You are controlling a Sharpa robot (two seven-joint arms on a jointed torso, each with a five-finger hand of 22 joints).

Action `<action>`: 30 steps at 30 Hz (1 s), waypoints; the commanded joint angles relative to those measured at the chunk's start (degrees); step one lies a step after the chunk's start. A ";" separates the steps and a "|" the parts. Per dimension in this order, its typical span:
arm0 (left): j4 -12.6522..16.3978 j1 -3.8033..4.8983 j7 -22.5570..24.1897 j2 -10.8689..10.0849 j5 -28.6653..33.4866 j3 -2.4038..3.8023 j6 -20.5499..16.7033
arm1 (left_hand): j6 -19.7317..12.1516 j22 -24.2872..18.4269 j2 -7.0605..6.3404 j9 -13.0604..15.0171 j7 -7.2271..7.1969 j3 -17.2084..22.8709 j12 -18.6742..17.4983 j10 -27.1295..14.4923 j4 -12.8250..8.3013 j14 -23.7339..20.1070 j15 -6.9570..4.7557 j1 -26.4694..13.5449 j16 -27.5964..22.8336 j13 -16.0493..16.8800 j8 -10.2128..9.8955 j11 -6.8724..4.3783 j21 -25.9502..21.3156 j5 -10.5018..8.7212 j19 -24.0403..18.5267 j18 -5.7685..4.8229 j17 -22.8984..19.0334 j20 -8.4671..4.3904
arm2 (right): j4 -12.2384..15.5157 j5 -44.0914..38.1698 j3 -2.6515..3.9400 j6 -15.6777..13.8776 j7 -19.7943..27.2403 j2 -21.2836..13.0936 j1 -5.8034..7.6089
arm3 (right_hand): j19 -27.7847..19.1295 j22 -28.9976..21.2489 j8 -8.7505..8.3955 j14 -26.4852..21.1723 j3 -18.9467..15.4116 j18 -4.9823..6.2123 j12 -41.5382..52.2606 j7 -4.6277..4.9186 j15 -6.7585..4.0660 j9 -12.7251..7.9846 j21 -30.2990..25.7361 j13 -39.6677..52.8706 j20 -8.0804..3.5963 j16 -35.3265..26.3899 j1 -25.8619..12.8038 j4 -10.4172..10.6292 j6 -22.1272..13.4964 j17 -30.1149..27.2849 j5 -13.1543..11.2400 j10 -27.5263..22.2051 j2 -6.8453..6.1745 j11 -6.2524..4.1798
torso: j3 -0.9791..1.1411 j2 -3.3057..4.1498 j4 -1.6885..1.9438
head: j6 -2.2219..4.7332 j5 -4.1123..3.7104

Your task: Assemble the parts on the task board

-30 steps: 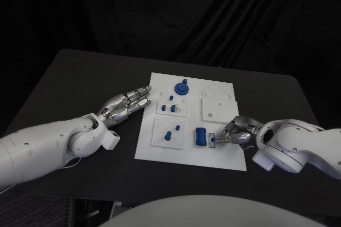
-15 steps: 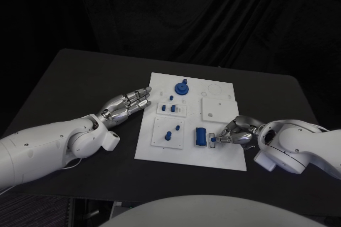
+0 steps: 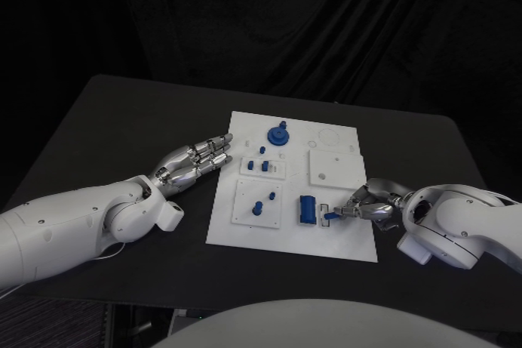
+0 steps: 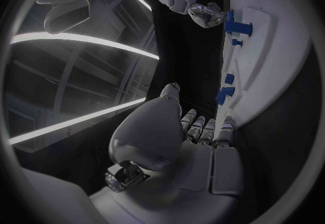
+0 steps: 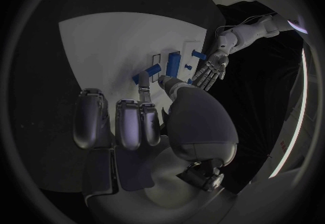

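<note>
Fingers straight and close together, the left robot hand (image 3: 196, 161) is held raised over the black desk (image 3: 120, 129) just beside the left edge of the task board (image 3: 337, 235), holding nothing. On the white board, going rightward, stand several blue parts: a short peg (image 3: 258, 208) in the near-left square plate, two small pegs (image 3: 258, 165) above it, a round knobbed piece (image 3: 280, 136) near the far edge, and a blue block (image 3: 309, 210) on its side toward the near right. Just right of that block, the right robot hand (image 3: 370, 208) pinches a small blue pin (image 3: 333, 215) between thumb and a fingertip, over the board; the right wrist view shows the same pin (image 5: 147, 74) at the fingertips, with the other fingers held straight.

These parts look like rigid, light plastic, probably smooth and apt to slip or twist in a pinch; the pin is best held across its shaft, leaving its tip free for seating.

Whether the pin's end touches the board or the block cannot be told. The socket it is meant for is in view just right of the block, but the faint outlines on the far right of the board are too small to read.
</note>
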 commanded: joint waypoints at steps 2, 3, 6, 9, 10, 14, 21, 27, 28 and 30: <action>0.03 -0.15 0.44 0.13 0.00 0.04 0.95 | 0.30 -0.05 0.56 0.10 0.13 0.06 0.28 0.11 -0.34 -0.13 0.34 -0.21 -0.21 0.09 0.20 0.45 -0.03 0.16 -0.15 0.71 -0.10 0.43 | 0.14 -0.61 0.00 0.45 -2.31 -0.32 0.09 | 0.75 10.91 0.06 4.39 -0.27 0.49 -0.04 0.01 0.41 -0.08 -0.21 15.09 0.40 0.18 -0.63 0.18 -0.33 5.47 -0.23 6.12 0.05 0.17 | -0.04 -0.03 0.03 | -0.01 -0.05; 0.03 -0.15 0.43 0.14 0.00 0.04 0.96 | 0.30 -0.05 0.56 0.10 0.13 0.06 0.28 0.11 -0.34 -0.13 0.34 -0.21 -0.21 0.09 0.20 0.45 -0.03 0.16 -0.15 0.71 -0.10 0.43 | 0.13 -0.61 0.00 0.46 -2.40 -0.33 0.09 | 0.75 10.91 0.06 4.39 -0.27 0.49 -0.04 0.01 0.41 -0.08 -0.21 15.09 0.40 0.18 -0.63 0.18 -0.33 5.47 -0.23 6.12 0.05 0.17 | -0.05 -0.03 0.03 | -0.01 -0.04; 0.04 -0.15 0.40 0.14 0.00 0.04 0.98 | 0.30 -0.05 0.56 0.10 0.13 0.06 0.28 0.11 -0.34 -0.13 0.34 -0.21 -0.21 0.09 0.20 0.45 -0.03 0.16 -0.15 0.71 -0.10 0.43 | 0.05 -0.72 0.00 0.60 -3.16 -0.39 0.09 | 0.72 10.89 -0.10 4.39 -0.35 0.51 -0.04 0.06 0.42 -0.18 -0.28 15.09 0.41 0.18 -0.73 0.40 -0.54 5.46 -0.20 6.12 0.39 0.19 | -0.09 -0.05 0.01 | -0.01 -0.02; 0.05 -0.15 0.37 0.11 0.00 0.04 0.98 | 0.45 -0.05 0.59 0.12 0.49 0.07 0.31 0.24 -0.37 -0.13 0.35 -0.26 -0.21 0.12 0.25 0.40 -0.02 0.14 -0.14 0.70 -0.10 0.46 | 0.03 -0.99 0.00 0.88 -3.82 -0.49 0.09 | 0.69 10.87 -0.17 4.38 -0.40 0.52 -0.04 0.07 0.44 -0.26 -0.34 15.09 0.43 0.15 -0.79 0.60 -0.58 5.40 -0.17 6.12 0.77 0.21 | -0.06 -0.05 0.01 | -0.01 -0.01; 0.06 -0.15 0.36 0.10 0.00 0.04 0.98 | 0.45 -0.05 0.59 0.12 0.49 0.07 0.31 0.24 -0.37 -0.13 0.35 -0.26 -0.21 0.12 0.25 0.40 -0.02 0.14 -0.14 0.70 -0.10 0.46 | 0.07 -1.05 0.00 0.89 -3.96 -0.57 0.09 | 0.68 10.86 -0.18 4.36 -0.53 0.53 -0.04 0.09 0.45 -0.31 -0.37 15.09 0.44 0.13 -0.98 0.84 -0.52 5.34 -0.18 6.12 0.98 0.23 | -0.05 -0.05 0.00 | -0.01 0.02; 0.07 -0.15 0.39 0.06 0.00 0.04 0.95 | 0.50 -0.05 0.60 0.12 0.58 0.07 0.32 0.30 -0.38 -0.13 0.35 -0.27 -0.21 0.13 0.26 0.45 -0.02 0.14 -0.14 0.70 -0.10 0.46 | 0.44 -1.17 -0.01 0.50 -4.09 -1.02 0.09 | 0.73 10.90 -0.15 4.37 -1.26 0.50 -0.04 0.05 0.46 -0.48 -0.24 15.09 0.47 0.15 -1.95 2.02 -0.09 5.34 -0.20 6.12 1.60 0.21 | -0.02 -0.01 0.04 | -0.01 -0.01; 0.07 -0.15 0.44 0.02 0.00 0.04 0.87 | 0.48 -0.06 0.60 0.12 0.60 0.08 0.33 0.34 -0.39 -0.13 0.34 -0.27 -0.21 0.14 0.26 0.51 -0.02 0.14 -0.14 0.70 -0.10 0.46 | 1.19 0.45 -0.01 -0.75 -4.40 -1.75 0.08 | 1.11 11.17 0.19 4.39 -3.27 0.32 -0.04 -0.44 0.12 -0.76 0.72 15.09 0.22 0.19 -5.24 4.25 1.48 5.24 -0.19 6.12 2.79 -0.16 | -0.02 0.00 0.05 | -0.01 -0.24; 0.10 -0.15 0.45 -0.13 0.00 0.04 0.75 | 0.48 -0.04 0.61 0.12 0.61 0.09 0.33 0.36 -0.42 -0.13 0.33 -0.26 -0.21 0.15 0.27 0.58 -0.01 0.17 -0.14 0.70 -0.10 0.45 | 1.13 7.77 -0.02 -2.72 -4.99 -1.61 0.04 | 0.94 11.05 -1.13 4.29 -5.31 0.38 -0.04 -0.05 0.30 -1.91 0.39 15.09 0.26 0.00 -8.07 4.22 0.21 4.75 -6.24 6.12 3.94 0.11 | -0.01 -0.02 0.02 | -0.01 -0.19; 0.11 -0.15 0.45 -0.14 0.00 0.04 0.74 | 0.48 -0.04 0.61 0.12 0.61 0.09 0.33 0.36 -0.42 -0.13 0.33 -0.26 -0.21 0.15 0.27 0.58 -0.01 0.17 -0.14 0.70 -0.10 0.45 | 1.14 8.95 -0.02 -2.91 -5.10 -1.56 0.03 | 0.93 11.04 -1.23 4.29 -5.44 0.38 -0.04 0.00 0.34 -2.03 0.37 15.09 0.29 0.00 -8.25 4.24 0.11 4.75 -6.32 6.12 4.10 0.14 | -0.02 -0.03 0.03 | -0.01 -0.17; 0.11 -0.15 0.44 -0.14 0.00 0.04 0.74 | 0.48 -0.04 0.61 0.12 0.61 0.09 0.33 0.36 -0.42 -0.13 0.33 -0.26 -0.21 0.15 0.27 0.58 -0.01 0.17 -0.14 0.70 -0.10 0.45 | 1.18 11.33 -0.02 -3.27 -5.31 -1.44 0.00 | 0.94 11.05 -1.29 4.26 -5.68 0.38 -0.04 0.03 0.38 -2.17 0.40 15.09 0.33 -0.07 -8.63 4.29 0.15 4.60 -6.41 6.12 4.37 0.18 | -0.03 -0.03 0.04 | -0.01 -0.15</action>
